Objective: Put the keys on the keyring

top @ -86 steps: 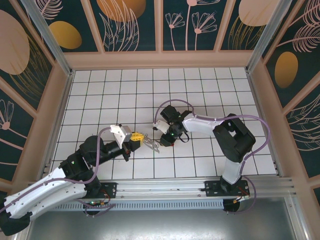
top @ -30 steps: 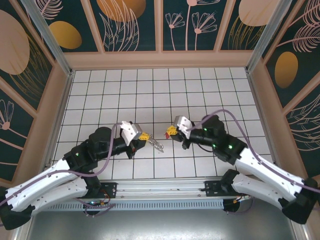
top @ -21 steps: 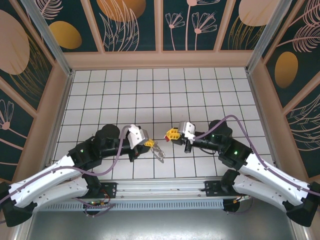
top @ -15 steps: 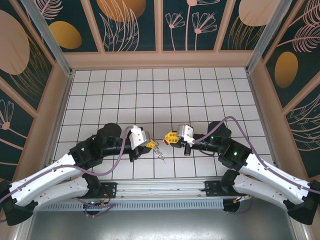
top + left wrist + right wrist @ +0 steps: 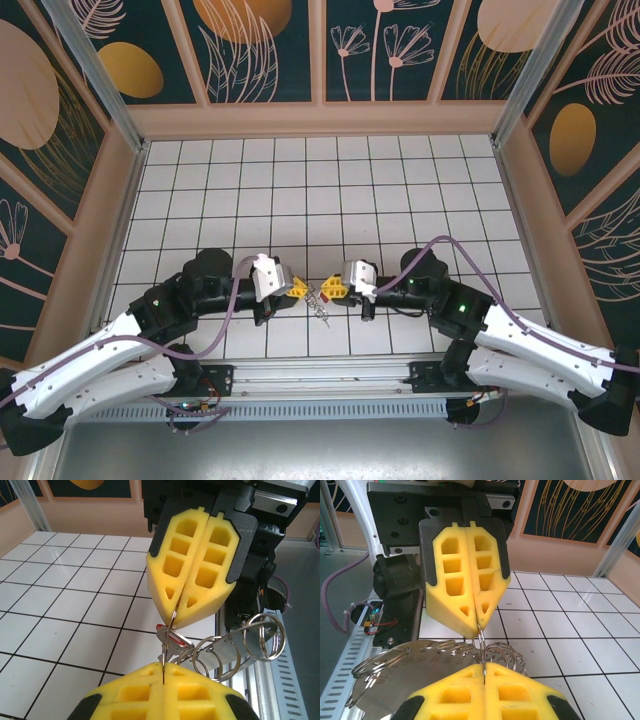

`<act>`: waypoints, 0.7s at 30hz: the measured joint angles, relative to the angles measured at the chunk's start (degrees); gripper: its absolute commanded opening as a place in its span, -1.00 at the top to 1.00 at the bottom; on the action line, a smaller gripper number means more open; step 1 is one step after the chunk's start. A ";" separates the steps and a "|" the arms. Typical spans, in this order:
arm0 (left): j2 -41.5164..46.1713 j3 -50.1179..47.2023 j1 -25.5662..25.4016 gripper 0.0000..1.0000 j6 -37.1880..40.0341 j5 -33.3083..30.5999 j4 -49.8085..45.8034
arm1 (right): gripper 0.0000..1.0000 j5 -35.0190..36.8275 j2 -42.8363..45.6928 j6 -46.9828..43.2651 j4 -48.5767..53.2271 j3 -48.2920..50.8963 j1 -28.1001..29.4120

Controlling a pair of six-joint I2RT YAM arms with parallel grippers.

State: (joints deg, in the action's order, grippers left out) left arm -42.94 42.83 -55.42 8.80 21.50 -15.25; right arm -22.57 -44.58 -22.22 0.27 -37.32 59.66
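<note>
Left gripper (image 5: 299, 292) clamps the thin grey wire keyring (image 5: 481, 639); right gripper (image 5: 328, 292), tip to tip opposite, clamps the small red-headed silver key (image 5: 164, 630).

The left gripper (image 5: 298, 291) and right gripper (image 5: 331, 291) meet tip to tip near the front of the table (image 5: 300, 180). Both are clamped on the keyring (image 5: 320, 300), so there is no passage between them. Spare rings (image 5: 260, 635) hang toward the base rail (image 5: 330, 375) and obstruct the near side. The left arm (image 5: 120, 340) and right arm (image 5: 520, 335) block approach from either side. The tiles beyond the grippers are unobstructed up to the rear wall (image 5: 320, 118). The side walls (image 5: 90, 230) bound the workspace.
</note>
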 measured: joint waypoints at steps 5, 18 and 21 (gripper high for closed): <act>-0.02 0.00 0.00 1.00 0.02 0.22 0.00 | 1.00 0.24 0.15 0.00 -0.11 0.48 0.83; -0.02 0.00 0.00 1.00 0.52 0.57 0.00 | 1.00 2.67 0.17 0.07 -3.50 0.74 2.75; -0.02 0.00 0.00 1.00 0.68 0.57 0.00 | 1.00 4.17 0.28 0.07 -4.22 1.11 2.93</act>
State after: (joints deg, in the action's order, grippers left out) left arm -42.96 42.83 -55.42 9.47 22.06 -15.25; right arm -18.39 -44.29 -22.15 -3.95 -36.21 62.59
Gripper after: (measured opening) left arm 0.063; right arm 0.046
